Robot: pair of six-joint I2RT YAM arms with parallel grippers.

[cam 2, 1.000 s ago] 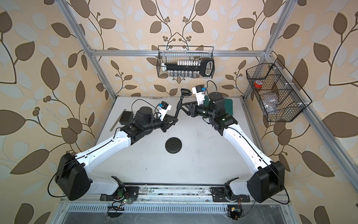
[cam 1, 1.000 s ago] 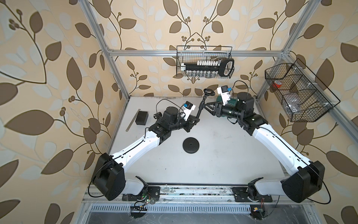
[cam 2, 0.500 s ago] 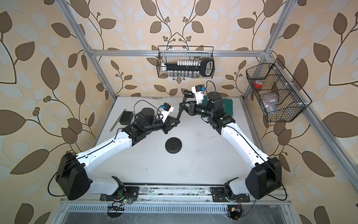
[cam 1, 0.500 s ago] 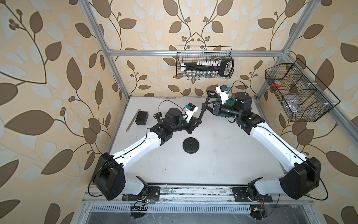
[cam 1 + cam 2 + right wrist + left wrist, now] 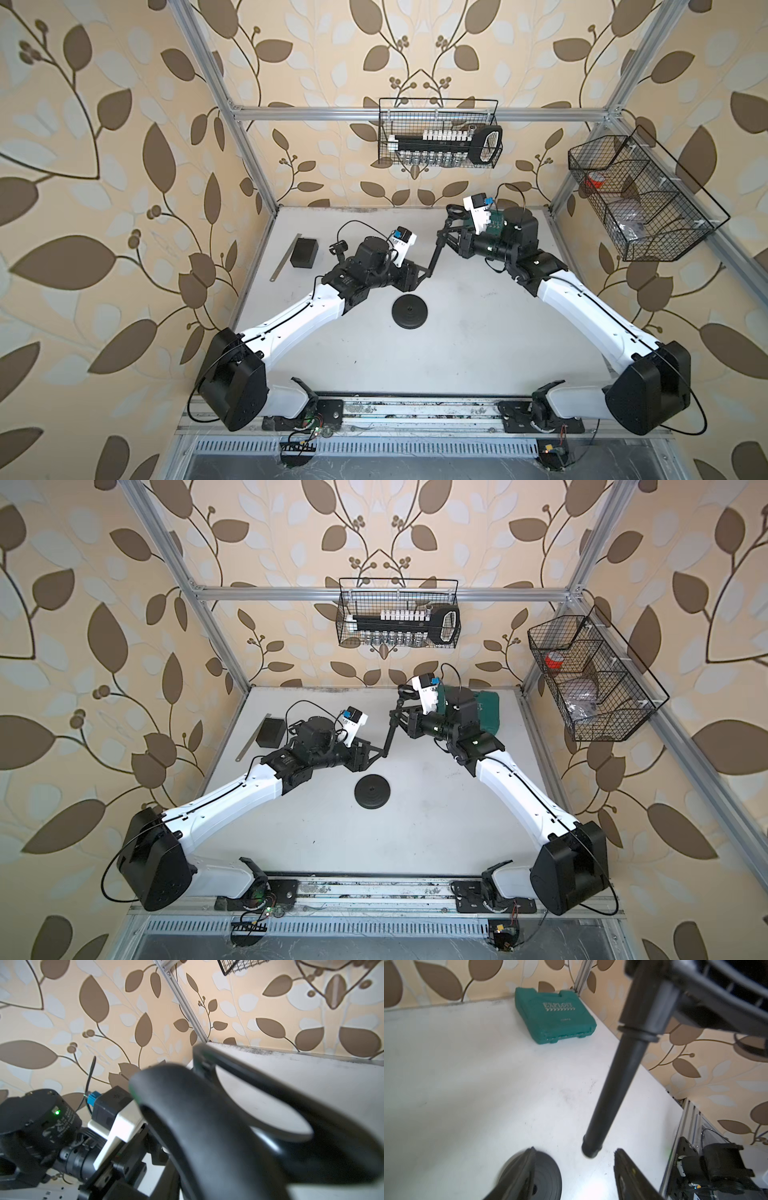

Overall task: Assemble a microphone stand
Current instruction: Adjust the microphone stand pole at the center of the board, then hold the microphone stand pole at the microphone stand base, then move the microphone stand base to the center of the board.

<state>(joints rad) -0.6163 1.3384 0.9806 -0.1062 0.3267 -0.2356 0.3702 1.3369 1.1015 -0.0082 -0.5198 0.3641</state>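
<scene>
Microphone stand pole hangs slanted above the table, clamped near its top in my right pincer. My left pincer is spread about its foot, gripping nothing. I'd centre that foot squarely over the round base before lowering. The back basket holds a socket rack; the side basket, perhaps a red roll and bags.

tabletop: white, scuffed | black box: near its far-left corner | metal ruler: along its left edge, just beside box | green case: flat, far-right corner | back wire basket: above far edge | side wire basket: above right edge
</scene>
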